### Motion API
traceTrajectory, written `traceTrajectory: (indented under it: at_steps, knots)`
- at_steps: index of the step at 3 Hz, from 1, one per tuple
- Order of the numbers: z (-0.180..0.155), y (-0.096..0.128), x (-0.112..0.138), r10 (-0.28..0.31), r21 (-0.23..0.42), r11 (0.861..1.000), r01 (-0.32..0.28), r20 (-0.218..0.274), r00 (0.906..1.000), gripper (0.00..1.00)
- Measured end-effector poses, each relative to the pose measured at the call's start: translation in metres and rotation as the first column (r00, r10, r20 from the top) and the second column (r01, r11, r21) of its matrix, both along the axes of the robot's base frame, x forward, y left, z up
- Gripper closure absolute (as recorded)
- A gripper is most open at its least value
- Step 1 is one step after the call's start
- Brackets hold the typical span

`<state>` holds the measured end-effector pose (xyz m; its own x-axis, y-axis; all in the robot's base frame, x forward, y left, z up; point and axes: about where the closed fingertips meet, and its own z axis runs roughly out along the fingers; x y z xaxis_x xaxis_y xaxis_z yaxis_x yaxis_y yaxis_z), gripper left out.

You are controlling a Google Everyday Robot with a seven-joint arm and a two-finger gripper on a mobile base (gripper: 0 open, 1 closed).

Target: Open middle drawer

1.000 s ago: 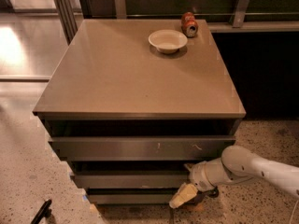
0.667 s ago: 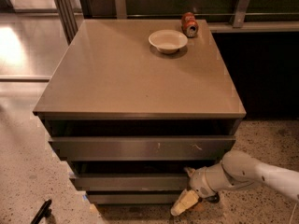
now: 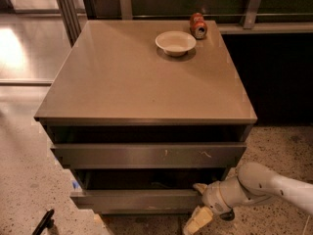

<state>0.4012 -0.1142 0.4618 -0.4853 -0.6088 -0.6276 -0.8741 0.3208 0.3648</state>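
The cabinet has three stacked drawer fronts. The middle drawer [image 3: 142,199] has a plain grey-brown front. It stands pulled out a little below the wider, scratched top drawer front [image 3: 146,155], with a dark gap above it. My gripper [image 3: 199,204] is at the middle drawer's right end. It is open. One pale finger [image 3: 199,187] is at the front's top edge and the other finger [image 3: 197,221] is below it. The lowest front is mostly hidden under the middle one.
On the cabinet top [image 3: 137,82] stand a white bowl [image 3: 175,42] and a red can [image 3: 197,25] at the far right. A dark object [image 3: 43,223] lies on the speckled floor at the lower left. A dark counter wall runs along the right.
The middle drawer front has slid out toward the camera, widening the dark gap above it. My gripper and arm have drawn back with it.
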Motion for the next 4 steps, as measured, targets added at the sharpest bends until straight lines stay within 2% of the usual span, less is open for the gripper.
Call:
traceTrajectory:
  at_steps: [1, 3, 4]
  knots:
    - [0.0, 0.0, 0.0, 0.0, 0.0, 1.0, 0.0, 0.0, 1.0, 0.0]
    - [0.002, -0.008, -0.029, 0.018, 0.013, 1.0, -0.018, -0.029, 0.9994, 0.0]
    - [0.003, -0.003, -0.02, 0.004, 0.024, 1.0, -0.004, -0.013, 0.9999, 0.0]
